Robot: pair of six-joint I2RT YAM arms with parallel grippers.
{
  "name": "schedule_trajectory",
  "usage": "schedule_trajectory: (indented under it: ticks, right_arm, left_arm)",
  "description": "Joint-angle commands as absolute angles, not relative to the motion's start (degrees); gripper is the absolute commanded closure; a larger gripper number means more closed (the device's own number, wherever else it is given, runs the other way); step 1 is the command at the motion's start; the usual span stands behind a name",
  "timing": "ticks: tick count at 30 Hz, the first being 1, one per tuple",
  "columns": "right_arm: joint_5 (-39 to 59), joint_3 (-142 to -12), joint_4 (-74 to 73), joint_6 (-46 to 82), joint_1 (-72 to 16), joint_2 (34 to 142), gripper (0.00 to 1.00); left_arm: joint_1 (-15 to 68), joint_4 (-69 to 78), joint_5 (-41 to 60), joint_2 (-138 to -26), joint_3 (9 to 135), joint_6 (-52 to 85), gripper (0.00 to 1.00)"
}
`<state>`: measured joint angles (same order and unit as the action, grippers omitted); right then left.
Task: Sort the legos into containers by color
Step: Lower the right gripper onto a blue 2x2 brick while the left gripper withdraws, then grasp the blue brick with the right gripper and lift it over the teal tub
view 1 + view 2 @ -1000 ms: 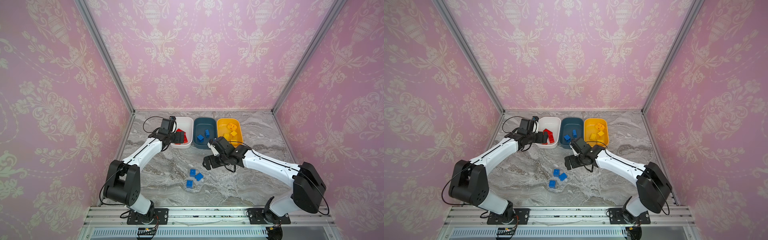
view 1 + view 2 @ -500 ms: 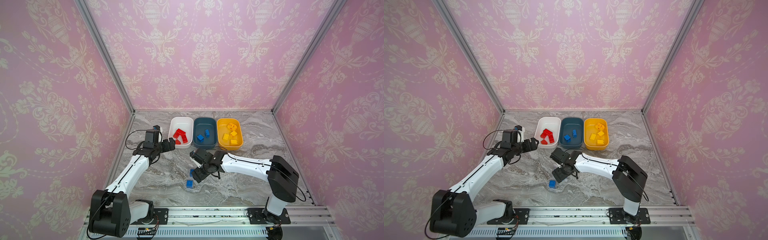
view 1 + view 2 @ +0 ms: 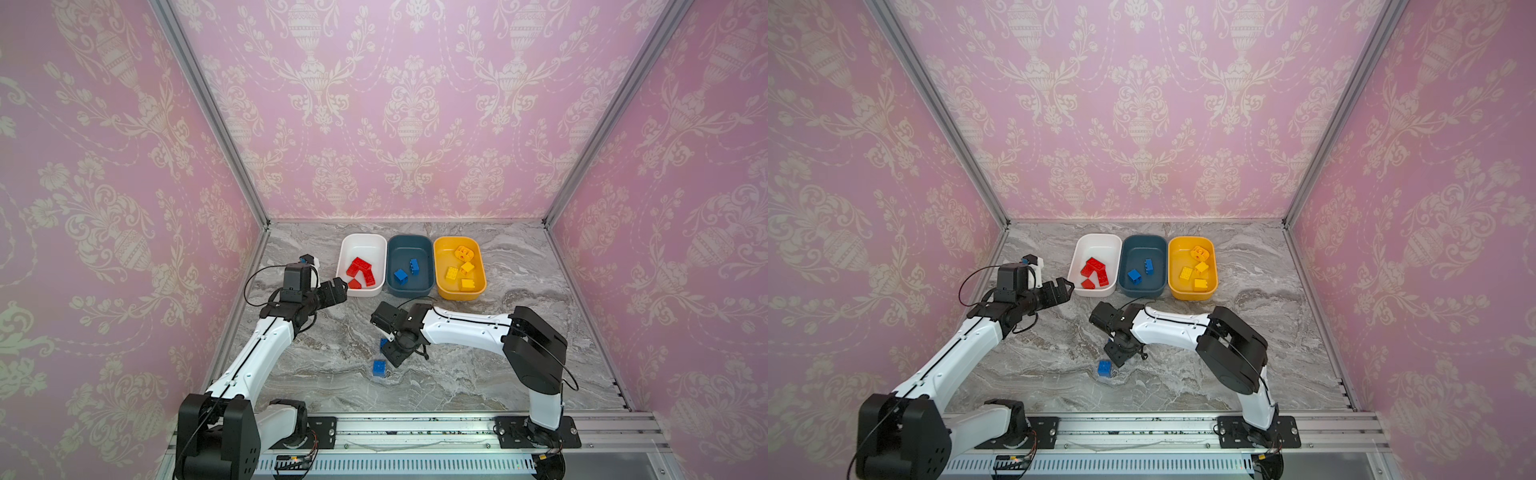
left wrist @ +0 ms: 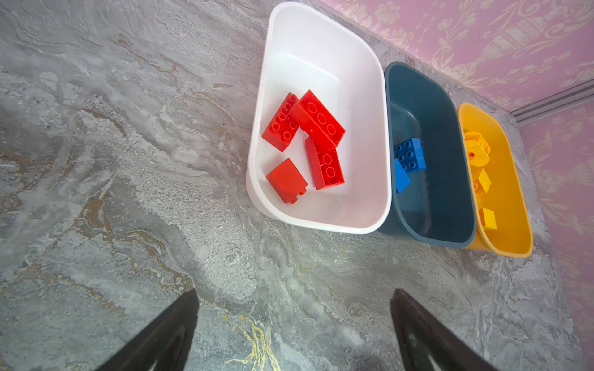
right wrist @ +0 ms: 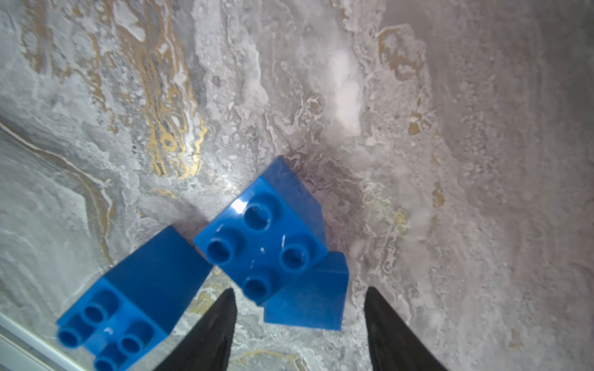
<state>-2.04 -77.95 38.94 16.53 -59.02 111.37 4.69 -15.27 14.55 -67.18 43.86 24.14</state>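
- The left gripper (image 3: 337, 287) hovers well above the marble table (image 3: 478, 374), just short of the white tub's near corner. In the left wrist view its fingers (image 4: 180, 321) stand wide apart with only bare marble between them. It holds nothing.
- The white tub (image 3: 365, 249) is the leftmost of three tubs that stand side by side near the back wall. Four red bricks (image 4: 308, 128) lie loose in its near half, three of them in a touching cluster and one a little apart.
- The teal tub (image 3: 409, 247) stands in the middle, against the white one. Two blue bricks (image 3: 400, 275) lie in it, close together.
- Three loose blue bricks (image 5: 263, 241) lie on the marble in front of the tubs, well apart from them. In both top views one sits clear of the arm (image 3: 1104, 368), and the others are mostly hidden under the wrist.
- The right gripper (image 5: 299, 290) points down over these bricks. Its fingers (image 5: 385, 327) are partly open, one on each side of a brick, with a sliver of table showing on both sides. They grip nothing.
- The yellow tub (image 3: 444, 254) stands rightmost, against the teal one. It holds four yellow bricks (image 3: 452, 273), and the rounded yellow piece (image 3: 463, 251) is the one nearest the back wall.
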Motion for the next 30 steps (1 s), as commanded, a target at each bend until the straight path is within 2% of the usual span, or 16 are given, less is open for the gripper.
schedule_trajectory:
  ticks: [1,12,16,30]
  right_arm:
    - [-3.08,-79.89,40.58,16.74,-59.46,112.86,0.40]
    - [-3.47,-81.05,41.39,16.88,-59.36,115.84,0.54]
    - [-4.09,-80.47,41.40,17.13,-59.30,115.28,0.64]
    - [-5.64,-81.60,44.16,16.68,-55.85,103.76,0.66]
  left_arm:
    - [4.13,-15.12,15.82,-66.27,42.88,25.05,0.05]
    - [3.69,-15.29,16.08,-66.44,42.97,24.96,0.05]
    - [3.60,-15.12,16.26,-66.62,43.06,25.05,0.04]
    - [3.60,-14.07,18.01,-67.77,42.54,25.31,0.04]
